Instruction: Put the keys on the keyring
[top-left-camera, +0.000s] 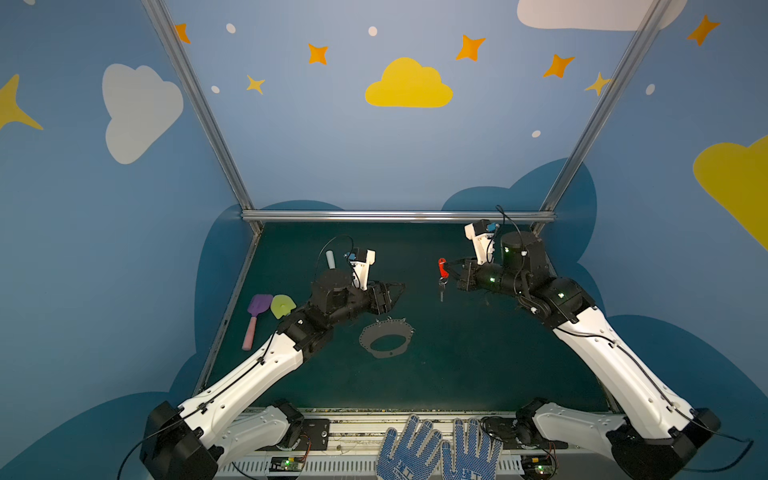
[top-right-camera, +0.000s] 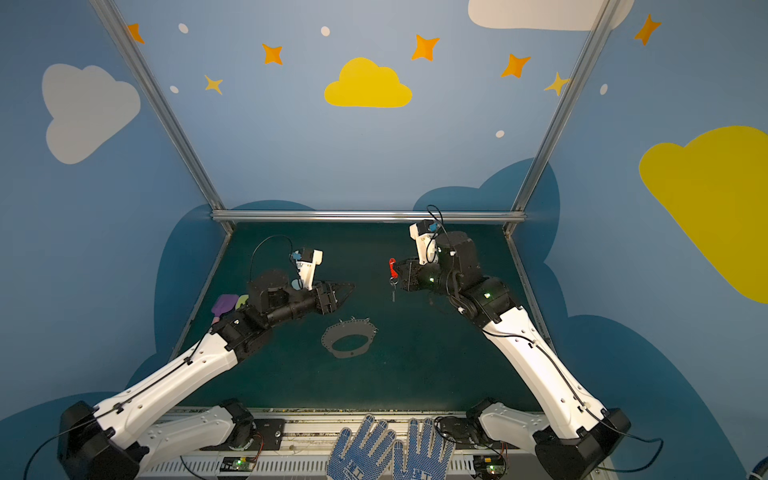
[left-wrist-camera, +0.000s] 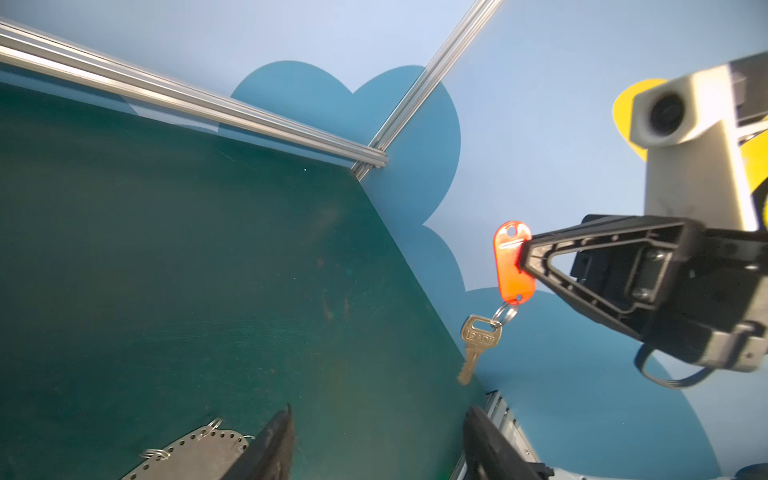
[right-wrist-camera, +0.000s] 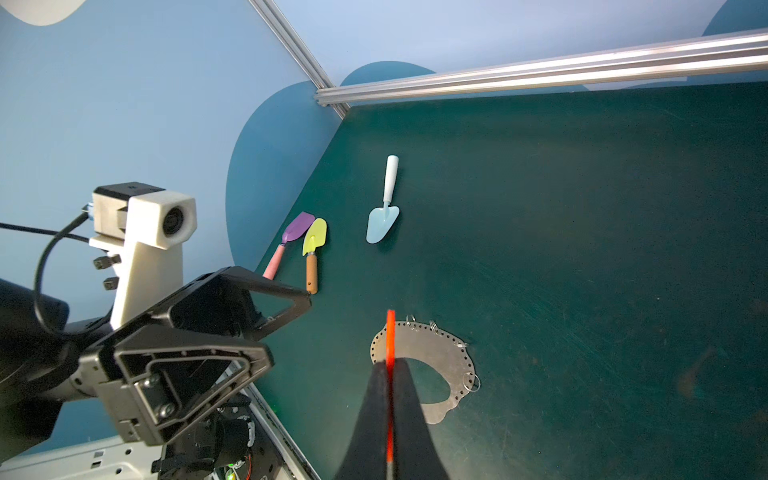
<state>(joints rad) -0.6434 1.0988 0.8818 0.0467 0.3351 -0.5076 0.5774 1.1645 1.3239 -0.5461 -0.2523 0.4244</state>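
- the flat grey oval keyring plate (top-left-camera: 374, 330) lies on the green mat (top-left-camera: 498, 353), near centre; thin and stiff, likely best taken at its rim.
- just beyond, the left gripper (top-left-camera: 398, 297) hovers half open, empty.
- farther right, the right gripper (top-left-camera: 448, 268) is clamped on the red-orange plastic tag (left-wrist-camera: 505, 270) of the small silver key (left-wrist-camera: 473, 345), which dangles light and free to swing.

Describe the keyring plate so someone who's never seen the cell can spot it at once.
On the green table, look near the middle, close to the left gripper: a flat plate lies there. Unlike the pastel shovels at the left edge and the red-tagged key in the right gripper, it is grey, oval, with one big hole and tiny wire rings on its rim.
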